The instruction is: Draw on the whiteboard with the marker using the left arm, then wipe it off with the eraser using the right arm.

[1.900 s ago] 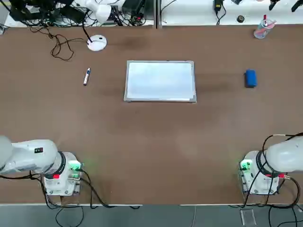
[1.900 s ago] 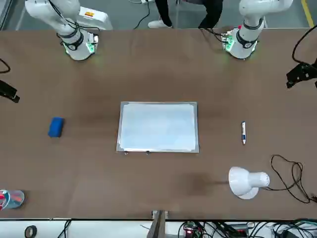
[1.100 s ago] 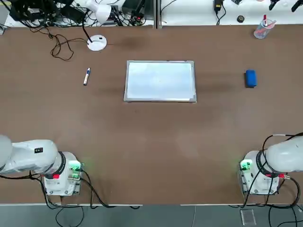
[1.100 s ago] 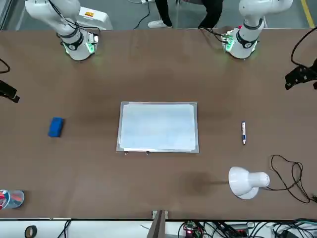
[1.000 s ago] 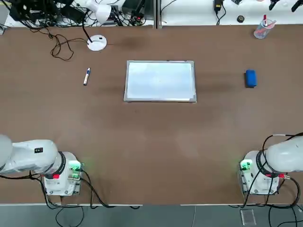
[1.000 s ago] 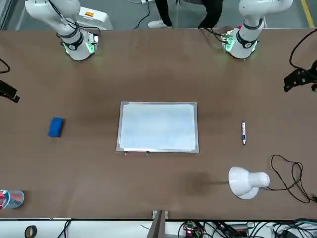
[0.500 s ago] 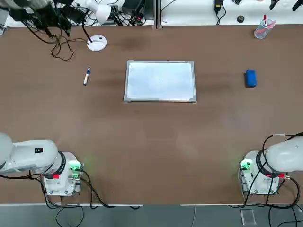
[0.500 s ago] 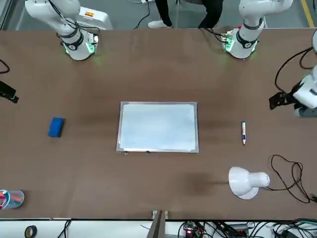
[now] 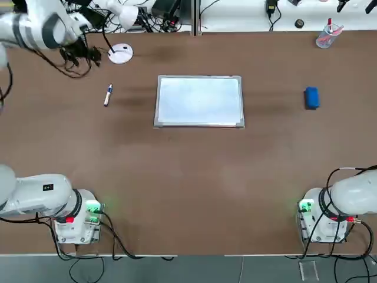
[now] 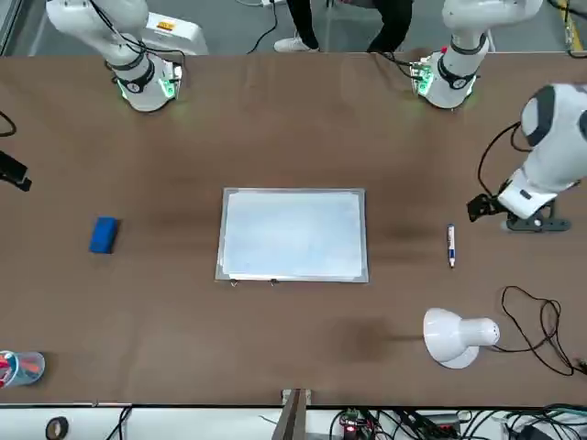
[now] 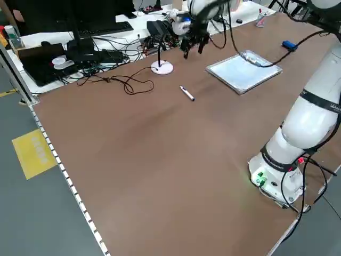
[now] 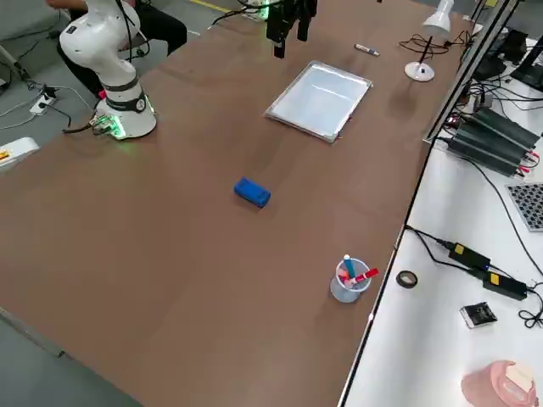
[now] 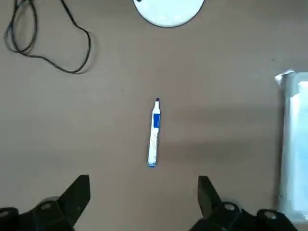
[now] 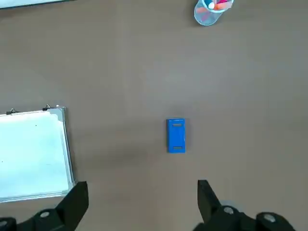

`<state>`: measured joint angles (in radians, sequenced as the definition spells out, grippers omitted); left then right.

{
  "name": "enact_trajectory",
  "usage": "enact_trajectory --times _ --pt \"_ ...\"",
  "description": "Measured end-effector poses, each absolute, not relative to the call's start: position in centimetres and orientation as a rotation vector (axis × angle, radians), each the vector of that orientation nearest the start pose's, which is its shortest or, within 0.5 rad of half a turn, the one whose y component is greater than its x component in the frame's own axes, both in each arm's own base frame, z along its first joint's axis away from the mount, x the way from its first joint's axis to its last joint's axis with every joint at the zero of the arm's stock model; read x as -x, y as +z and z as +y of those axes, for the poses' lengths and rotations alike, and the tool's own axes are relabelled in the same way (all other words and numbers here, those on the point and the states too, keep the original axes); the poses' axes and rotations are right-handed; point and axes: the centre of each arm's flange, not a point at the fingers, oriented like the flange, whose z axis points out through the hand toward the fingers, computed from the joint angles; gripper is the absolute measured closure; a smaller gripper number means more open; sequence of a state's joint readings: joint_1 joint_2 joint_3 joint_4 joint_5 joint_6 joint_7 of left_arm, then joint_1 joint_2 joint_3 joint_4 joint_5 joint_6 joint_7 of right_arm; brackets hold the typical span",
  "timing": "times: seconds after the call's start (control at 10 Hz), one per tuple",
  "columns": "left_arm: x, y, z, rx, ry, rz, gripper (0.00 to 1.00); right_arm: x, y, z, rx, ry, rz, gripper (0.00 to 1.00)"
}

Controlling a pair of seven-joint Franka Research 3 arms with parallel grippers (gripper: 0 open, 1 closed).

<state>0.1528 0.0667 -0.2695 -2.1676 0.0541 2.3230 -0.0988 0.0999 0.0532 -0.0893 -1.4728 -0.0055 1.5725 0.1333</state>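
Left gripper (image 13: 143, 199): black two-finger tool, fingers spread wide with nothing between them, pointing down at the table (image 9: 188, 171) from above.

Marker (image 13: 154, 133): slim white barrel with a blue band and a dark blue cap end. It lies flat on the table, ahead of the left gripper's open gap and apart from both fingers. In the top view the marker (image 9: 108, 95) has its long axis running near-lengthwise away from the arm bases, slightly slanted, cap end farther from them.

Whiteboard (image 9: 199, 101): flat rectangle, glossy white face, thin silver-grey frame. Lies flat, long side across the table, well to the marker's side, away from the left gripper.

Eraser (image 14: 176, 135): small bright blue rectangular block, lying flat ahead of the right gripper (image 14: 143, 202), clear of it, its long axis in line with the view between the fingers.

Right gripper: black fingers spread, empty, high above the table.

Table: matte brown surface.

Lamp base (image 13: 168, 6): white round disc, beyond the marker from the left gripper.
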Motion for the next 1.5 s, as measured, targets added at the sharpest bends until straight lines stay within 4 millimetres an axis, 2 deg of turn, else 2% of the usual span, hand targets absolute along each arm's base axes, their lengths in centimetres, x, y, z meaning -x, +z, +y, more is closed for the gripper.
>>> enact_trajectory --times 0.2,0.5,0.9,1.2,1.5 --pt "-54.0 33.5 -6.2 3.112 -0.197 0.122 0.1 -57.2 64.1 0.7 3.142 -0.075 0.193 0.0" --pt "-52.8 29.2 -6.3 3.099 -0.229 0.195 0.16 -57.2 64.2 0.7 3.143 -0.074 0.192 0.0" --pt "-52.4 25.8 -6.1 3.104 -0.188 0.227 0.27 -57.1 64.1 0.6 3.155 -0.07 0.192 0.0" --pt "-52.6 23.8 -4.6 3.123 -0.18 0.179 0.28 -57.1 64.1 0.6 3.157 -0.07 0.192 0.0" --pt "-52.6 21.7 -4.2 3.144 -0.17 0.163 0.28 -57.1 64.2 0.6 3.158 -0.071 0.192 0.0"
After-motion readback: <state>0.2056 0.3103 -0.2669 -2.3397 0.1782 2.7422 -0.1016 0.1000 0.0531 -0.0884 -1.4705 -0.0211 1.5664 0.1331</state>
